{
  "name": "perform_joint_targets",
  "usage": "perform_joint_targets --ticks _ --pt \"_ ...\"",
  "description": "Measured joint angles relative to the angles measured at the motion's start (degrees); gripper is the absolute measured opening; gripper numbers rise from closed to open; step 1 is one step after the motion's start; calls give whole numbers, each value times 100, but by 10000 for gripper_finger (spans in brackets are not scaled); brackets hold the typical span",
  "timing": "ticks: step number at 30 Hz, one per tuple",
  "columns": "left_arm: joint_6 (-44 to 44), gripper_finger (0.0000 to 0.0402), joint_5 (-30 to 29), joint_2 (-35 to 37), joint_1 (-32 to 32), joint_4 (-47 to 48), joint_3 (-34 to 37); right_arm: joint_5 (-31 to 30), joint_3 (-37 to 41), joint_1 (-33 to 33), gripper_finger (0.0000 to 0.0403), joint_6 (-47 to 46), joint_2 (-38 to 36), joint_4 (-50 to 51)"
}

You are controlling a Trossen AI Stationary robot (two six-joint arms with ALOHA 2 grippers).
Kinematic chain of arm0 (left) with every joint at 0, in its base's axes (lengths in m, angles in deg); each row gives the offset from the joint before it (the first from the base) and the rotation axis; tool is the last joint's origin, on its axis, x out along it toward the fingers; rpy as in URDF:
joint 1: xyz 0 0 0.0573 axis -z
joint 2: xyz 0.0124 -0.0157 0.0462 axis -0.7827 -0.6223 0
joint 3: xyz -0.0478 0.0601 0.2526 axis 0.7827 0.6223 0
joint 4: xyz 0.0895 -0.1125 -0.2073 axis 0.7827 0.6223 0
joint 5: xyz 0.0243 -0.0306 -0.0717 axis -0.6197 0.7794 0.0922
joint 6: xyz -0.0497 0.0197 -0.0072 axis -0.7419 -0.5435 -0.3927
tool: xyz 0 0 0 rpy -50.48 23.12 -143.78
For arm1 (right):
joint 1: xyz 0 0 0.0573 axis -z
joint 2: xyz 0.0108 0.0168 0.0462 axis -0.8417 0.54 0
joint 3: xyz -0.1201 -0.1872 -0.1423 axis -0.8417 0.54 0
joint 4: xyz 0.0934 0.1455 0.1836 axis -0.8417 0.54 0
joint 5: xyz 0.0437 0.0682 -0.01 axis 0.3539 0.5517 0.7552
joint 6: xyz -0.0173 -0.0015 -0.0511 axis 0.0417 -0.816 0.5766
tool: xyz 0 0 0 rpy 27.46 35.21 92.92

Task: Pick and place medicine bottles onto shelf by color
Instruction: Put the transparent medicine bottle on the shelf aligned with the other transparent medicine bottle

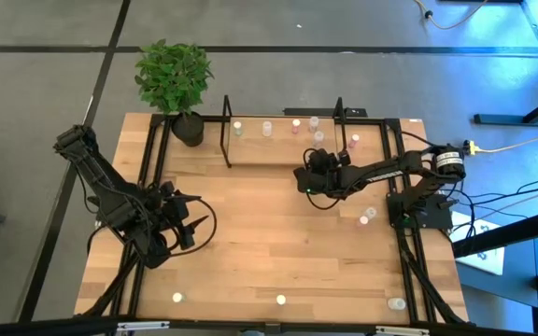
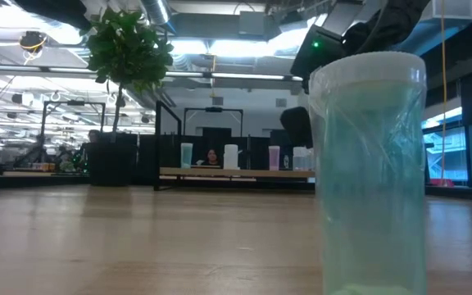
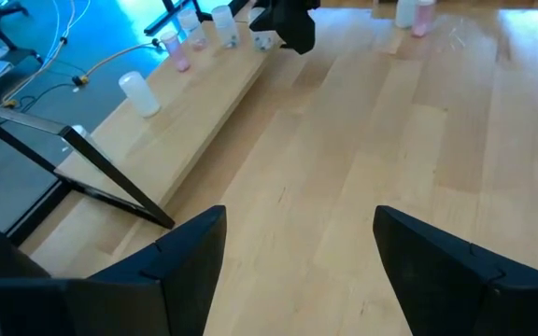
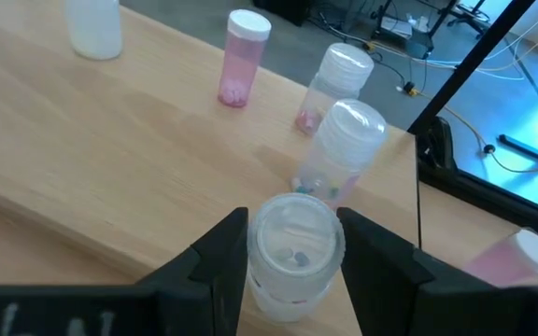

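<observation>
Medicine bottles [image 1: 267, 129] already stand in a row on the shelf [image 1: 278, 154] at the table's [image 1: 250, 243] far edge in my high view; others wait loose, well apart, near the front edge, and the right end effector [image 1: 318, 177] hangs just before the shelf's right half. Low view: a greenish bottle [image 2: 371, 172] right at the lens blocks part of it. Left wrist view: left end effector [image 3: 297, 252] spread wide over bare wood, idle, holding nothing. Right wrist view: right end effector [image 4: 292, 247] clamps a clear bottle [image 4: 292, 245] upright beside pink bottles [image 4: 241, 61], presumably positioned for its colour group.
</observation>
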Motion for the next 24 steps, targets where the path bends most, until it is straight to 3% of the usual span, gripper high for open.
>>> perform_joint_targets --ticks 24 --pt "1 266 -2 0 0 0 0 198 22 0 205 14 4 -93"
